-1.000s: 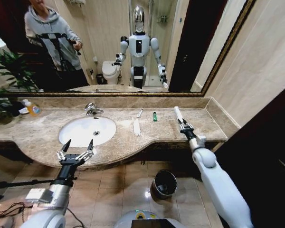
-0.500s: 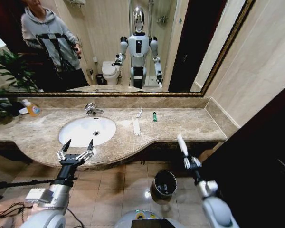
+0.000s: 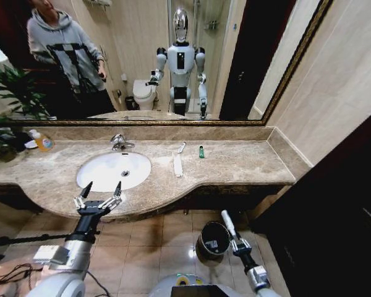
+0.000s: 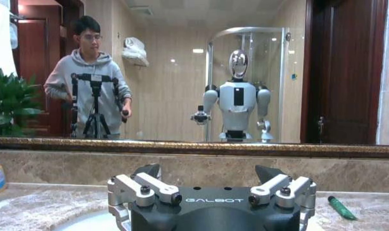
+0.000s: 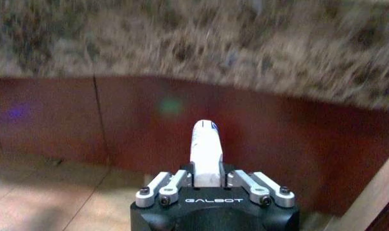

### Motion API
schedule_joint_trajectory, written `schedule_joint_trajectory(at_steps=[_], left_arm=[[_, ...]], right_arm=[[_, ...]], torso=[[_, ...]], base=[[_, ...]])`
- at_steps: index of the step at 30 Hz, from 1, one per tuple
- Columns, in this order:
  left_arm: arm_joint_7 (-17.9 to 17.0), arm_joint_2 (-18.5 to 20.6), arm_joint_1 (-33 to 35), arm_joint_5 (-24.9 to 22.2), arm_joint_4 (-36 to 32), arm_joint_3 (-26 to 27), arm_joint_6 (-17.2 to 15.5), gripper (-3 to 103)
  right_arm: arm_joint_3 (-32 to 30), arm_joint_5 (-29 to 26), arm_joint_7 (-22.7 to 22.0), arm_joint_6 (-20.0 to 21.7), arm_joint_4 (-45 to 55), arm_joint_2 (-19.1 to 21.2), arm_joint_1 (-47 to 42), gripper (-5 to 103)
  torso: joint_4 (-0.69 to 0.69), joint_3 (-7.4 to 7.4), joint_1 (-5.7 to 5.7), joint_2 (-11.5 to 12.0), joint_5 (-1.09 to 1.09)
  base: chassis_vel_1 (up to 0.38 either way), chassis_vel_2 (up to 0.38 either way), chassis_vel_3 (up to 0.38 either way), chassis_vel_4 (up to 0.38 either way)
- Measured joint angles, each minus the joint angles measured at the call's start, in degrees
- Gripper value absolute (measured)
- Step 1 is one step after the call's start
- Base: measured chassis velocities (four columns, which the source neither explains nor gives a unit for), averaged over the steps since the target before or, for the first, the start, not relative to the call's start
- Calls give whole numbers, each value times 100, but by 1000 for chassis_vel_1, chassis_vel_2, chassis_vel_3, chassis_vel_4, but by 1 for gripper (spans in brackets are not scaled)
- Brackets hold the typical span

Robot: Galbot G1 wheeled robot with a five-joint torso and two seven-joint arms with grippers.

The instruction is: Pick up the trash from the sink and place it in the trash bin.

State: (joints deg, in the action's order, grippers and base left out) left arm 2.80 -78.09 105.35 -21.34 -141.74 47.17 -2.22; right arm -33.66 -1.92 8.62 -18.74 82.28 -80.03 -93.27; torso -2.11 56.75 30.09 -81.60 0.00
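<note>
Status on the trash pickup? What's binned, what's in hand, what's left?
In hand: the right gripper is shut on a white tube, low beside the bin, not dropped. One item seems to lie in the bin. Left on the counter: flat packet, white stick, green bottle. The left gripper hovers open by the sink.

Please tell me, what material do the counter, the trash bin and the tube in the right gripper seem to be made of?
The counter looks like polished beige-brown marble or similar stone: mottled veining, slight sheen. The trash bin seems black, perhaps plastic, with a metal rim: the rim glints brightly. The white tube held in the right gripper looks like smooth plastic, though that is uncertain.
</note>
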Motion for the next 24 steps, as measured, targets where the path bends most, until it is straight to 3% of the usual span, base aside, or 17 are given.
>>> schedule_joint_trajectory(at_steps=[12,24], left_arm=[[0,0,0,0,-1,0,0,100],[0,0,0,0,0,0,0,100]], right_arm=[[128,831,382,292,-1754,-116,1158,24],[122,1132,405,90,-3450,-217,2196,21]], torso=[[0,0,0,0,0],[0,0,0,0,0]], base=[[0,0,0,0],[0,0,0,0]])
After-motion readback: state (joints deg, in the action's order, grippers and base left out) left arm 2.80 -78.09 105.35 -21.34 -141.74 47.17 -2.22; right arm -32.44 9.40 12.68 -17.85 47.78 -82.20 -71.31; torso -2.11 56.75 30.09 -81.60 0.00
